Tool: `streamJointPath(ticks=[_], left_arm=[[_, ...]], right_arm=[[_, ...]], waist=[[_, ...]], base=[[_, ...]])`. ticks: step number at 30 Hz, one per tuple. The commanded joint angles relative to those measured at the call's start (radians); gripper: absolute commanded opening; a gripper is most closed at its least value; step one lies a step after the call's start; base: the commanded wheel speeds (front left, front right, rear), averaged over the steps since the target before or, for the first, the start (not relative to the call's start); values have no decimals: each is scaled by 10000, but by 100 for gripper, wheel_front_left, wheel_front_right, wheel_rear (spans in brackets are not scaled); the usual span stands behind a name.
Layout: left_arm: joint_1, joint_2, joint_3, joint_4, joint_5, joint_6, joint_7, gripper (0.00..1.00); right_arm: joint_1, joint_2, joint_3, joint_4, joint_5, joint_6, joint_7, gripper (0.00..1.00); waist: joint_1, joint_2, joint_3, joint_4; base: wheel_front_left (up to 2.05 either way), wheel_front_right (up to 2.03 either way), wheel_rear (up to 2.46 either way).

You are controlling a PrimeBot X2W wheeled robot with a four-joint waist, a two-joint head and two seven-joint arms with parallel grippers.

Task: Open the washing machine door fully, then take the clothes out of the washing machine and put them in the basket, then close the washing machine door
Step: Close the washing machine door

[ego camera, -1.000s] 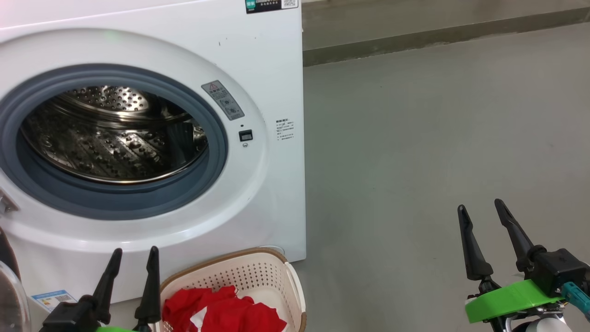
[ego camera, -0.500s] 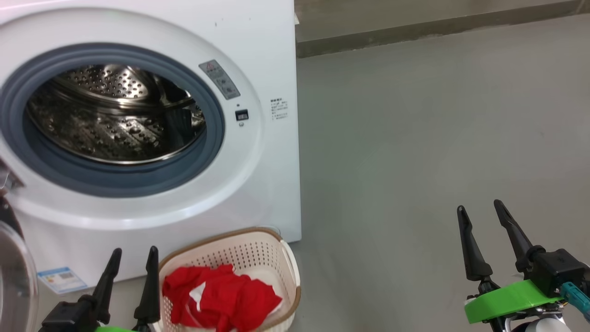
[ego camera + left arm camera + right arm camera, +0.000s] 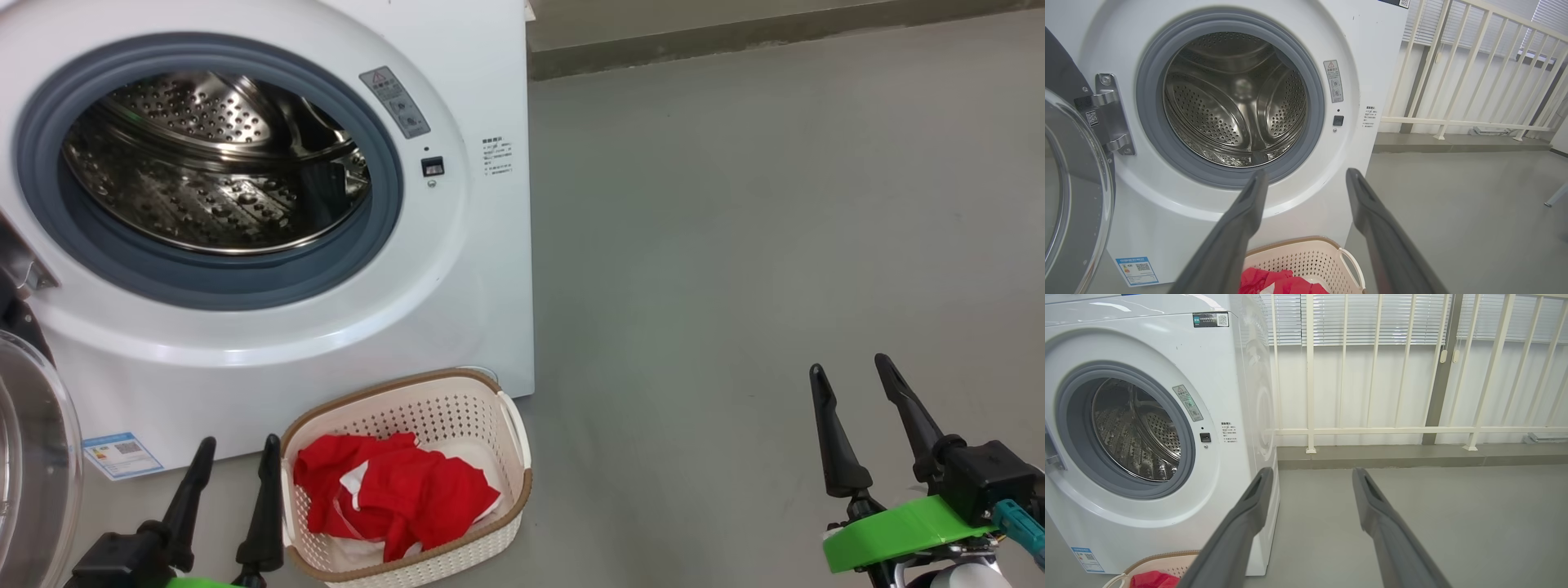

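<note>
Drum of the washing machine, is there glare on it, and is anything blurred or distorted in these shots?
Head view: the drum is sharp, with small bright glints on the steel. Left wrist view: a soft glare spot at its back; the railing splays from lens distortion. Right wrist view: the near fingers look soft.

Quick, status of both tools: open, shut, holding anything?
Left tool: open, holding nothing.
Right tool: open, holding nothing.

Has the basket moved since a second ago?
No. The basket sits at the same spot in front of the washing machine, by its lower right corner. The whole head view slid, so the camera moved, not the basket.
</note>
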Motion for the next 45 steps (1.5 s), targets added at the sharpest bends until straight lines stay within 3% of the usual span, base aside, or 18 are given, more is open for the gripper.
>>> streamJointPath(ticks=[1,15,31,45], left_arm=[[-408,175,420,-321,55,-55,-120,100],[-554,-72,693,-490,544,-55,-120,100],[-479,-298,1005,-880,1010,-42,-120,100],[-469,-376,1025,-1006,1290,-33,-120,100]], right_arm=[[-274,-87,261,-258,-19,63,-63,100],[-339,-87,325,-298,-55,63,-63,100],[-437,-87,569,-374,-86,63,-63,100],[-478,-87,719,-421,36,63,-63,100]], waist=[[0,0,14,34],[0,0,95,873],[0,0,61,3194],[0,0,-142,4774]], base=[[0,0,0],[0,0,0],[0,0,0],[0,0,0]])
